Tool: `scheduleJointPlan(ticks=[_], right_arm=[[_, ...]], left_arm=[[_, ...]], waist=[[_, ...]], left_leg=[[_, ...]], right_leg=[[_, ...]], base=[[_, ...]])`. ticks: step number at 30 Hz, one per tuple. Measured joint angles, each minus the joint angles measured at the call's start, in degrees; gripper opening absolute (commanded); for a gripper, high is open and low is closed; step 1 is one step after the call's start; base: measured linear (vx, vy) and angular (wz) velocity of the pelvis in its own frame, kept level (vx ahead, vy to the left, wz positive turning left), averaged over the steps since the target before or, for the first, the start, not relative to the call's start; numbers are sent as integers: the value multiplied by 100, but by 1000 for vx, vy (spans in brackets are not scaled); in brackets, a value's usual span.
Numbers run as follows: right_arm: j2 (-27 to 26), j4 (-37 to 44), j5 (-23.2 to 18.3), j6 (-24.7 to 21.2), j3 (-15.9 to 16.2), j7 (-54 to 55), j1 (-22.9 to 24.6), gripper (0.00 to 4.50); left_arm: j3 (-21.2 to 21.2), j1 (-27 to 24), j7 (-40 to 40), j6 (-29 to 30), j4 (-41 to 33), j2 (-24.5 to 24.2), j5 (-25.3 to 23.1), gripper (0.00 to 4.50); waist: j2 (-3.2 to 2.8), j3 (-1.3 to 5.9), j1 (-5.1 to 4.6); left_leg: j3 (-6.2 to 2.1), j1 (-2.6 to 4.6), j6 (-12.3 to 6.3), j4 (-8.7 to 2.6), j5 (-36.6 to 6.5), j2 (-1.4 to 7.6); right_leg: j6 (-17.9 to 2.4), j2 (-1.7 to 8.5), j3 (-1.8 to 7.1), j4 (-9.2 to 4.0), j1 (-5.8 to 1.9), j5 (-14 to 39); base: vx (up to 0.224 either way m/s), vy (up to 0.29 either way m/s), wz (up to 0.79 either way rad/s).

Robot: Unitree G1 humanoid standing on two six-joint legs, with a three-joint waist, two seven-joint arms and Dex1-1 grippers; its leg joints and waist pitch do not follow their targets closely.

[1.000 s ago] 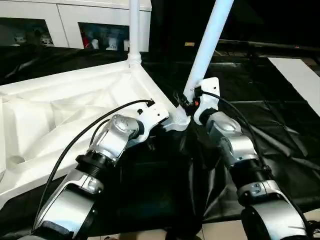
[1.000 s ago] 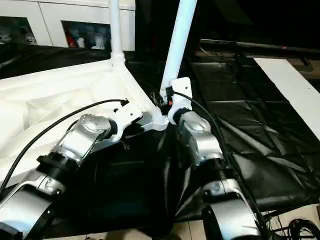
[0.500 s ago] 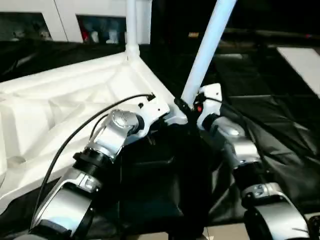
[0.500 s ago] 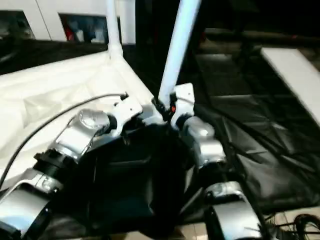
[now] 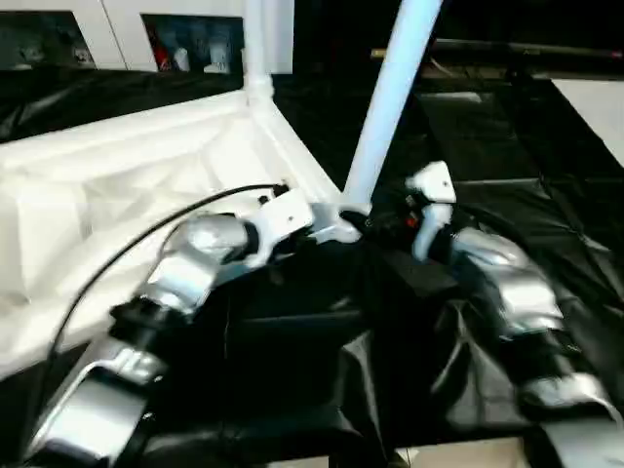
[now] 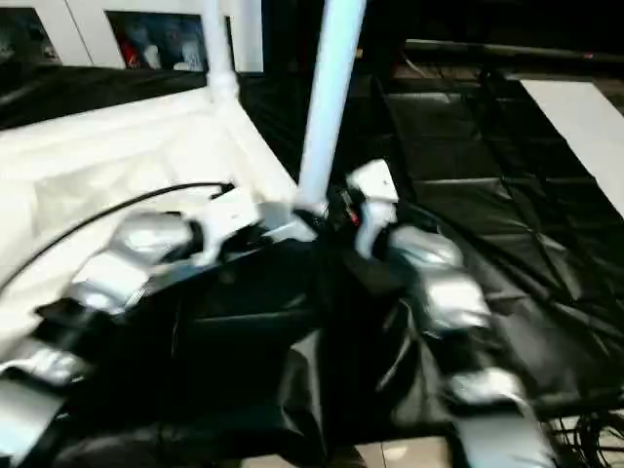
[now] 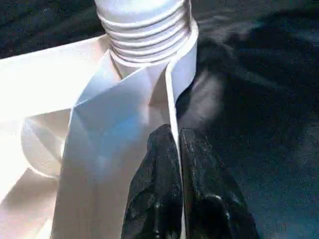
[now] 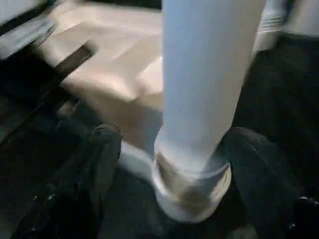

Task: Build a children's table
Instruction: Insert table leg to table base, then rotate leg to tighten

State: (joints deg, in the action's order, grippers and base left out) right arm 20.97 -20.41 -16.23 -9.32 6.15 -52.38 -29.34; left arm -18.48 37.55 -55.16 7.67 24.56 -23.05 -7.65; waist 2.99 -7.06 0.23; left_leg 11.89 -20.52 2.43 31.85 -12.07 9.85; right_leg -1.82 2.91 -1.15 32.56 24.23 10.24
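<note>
The white plastic square tabletop with its ribbed underside up (image 5: 117, 185) lies on black sheeting (image 5: 546, 195), with one long white tubular leg (image 5: 256, 49) upright in its far corner socket. The left gripper (image 7: 175, 164) pinches the tabletop's thin edge wall between pressed-together fingers, just beside the near corner socket. There a second white tubular leg (image 5: 385, 107) leans in its seat, and the right gripper (image 8: 172, 164) has its fingers spread on either side of the leg's flared foot, apart from it. To finish well, I judge the left grip should brace the rim while the leg is righted and pressed home.
</note>
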Motion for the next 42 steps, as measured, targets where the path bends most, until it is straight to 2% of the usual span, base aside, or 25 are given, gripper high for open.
scheduleJointPlan(ticks=[4, 8, 19, 24, 31, 38, 42], right_arm=[[329, 216, -7, 25, 200, -758, 175, 353], [499, 222, 100, 139, 346, -1004, 182, 353], [266, -91, 483, 581, 581, -943, 120, 353], [246, -134, 536, 636, 658, -936, 120, 353], [211, -274, 533, 652, 654, -990, 111, 284], [168, -312, 531, 715, 649, -996, 111, 273], [139, -351, 528, 729, 637, -993, 115, 272]], left_arm=[[7, -227, -493, -392, -133, -247, 227, 0], [2, -423, -906, -374, -400, -373, 379, 0], [-111, -458, -1263, -419, -494, -392, 463, 0], [-116, -474, -1320, -419, -494, -401, 463, 0], [-118, -476, -1342, -419, -490, -403, 463, 0], [-98, -475, -1398, -427, -472, -431, 480, 0], [-99, -476, -1409, -432, -452, -437, 482, 0]], waist=[[1, 0, 2], [1, 0, 6], [5, 2, 152], [5, 2, 158], [5, 2, 158], [8, 4, 160], [9, 5, 154]], left_leg=[[2, 3, 1, 40, 0, 3], [3, 4, 9, 53, 6, 6], [7, 0, 4, 107, 8, 5], [7, -2, 2, 133, 10, 6], [6, -5, 1, 160, 10, 7], [5, -38, 0, 204, 10, 9], [1, -41, 0, 223, 10, 10]], right_leg=[[0, 3, 4, 54, 10, 15], [0, 4, 5, 65, 8, 15], [-7, 15, 8, 148, 21, 23], [-6, 16, 13, 175, 24, 22], [-6, 18, 14, 198, 27, 22], [-7, 20, 19, 245, 69, 22], [-7, 20, 19, 257, 69, 22]], base=[[0, 0, 0], [0, 0, 0], [0, 0, 0], [0, 0, 0], [0, 0, 0], [0, 0, 0], [0, 0, 0]])
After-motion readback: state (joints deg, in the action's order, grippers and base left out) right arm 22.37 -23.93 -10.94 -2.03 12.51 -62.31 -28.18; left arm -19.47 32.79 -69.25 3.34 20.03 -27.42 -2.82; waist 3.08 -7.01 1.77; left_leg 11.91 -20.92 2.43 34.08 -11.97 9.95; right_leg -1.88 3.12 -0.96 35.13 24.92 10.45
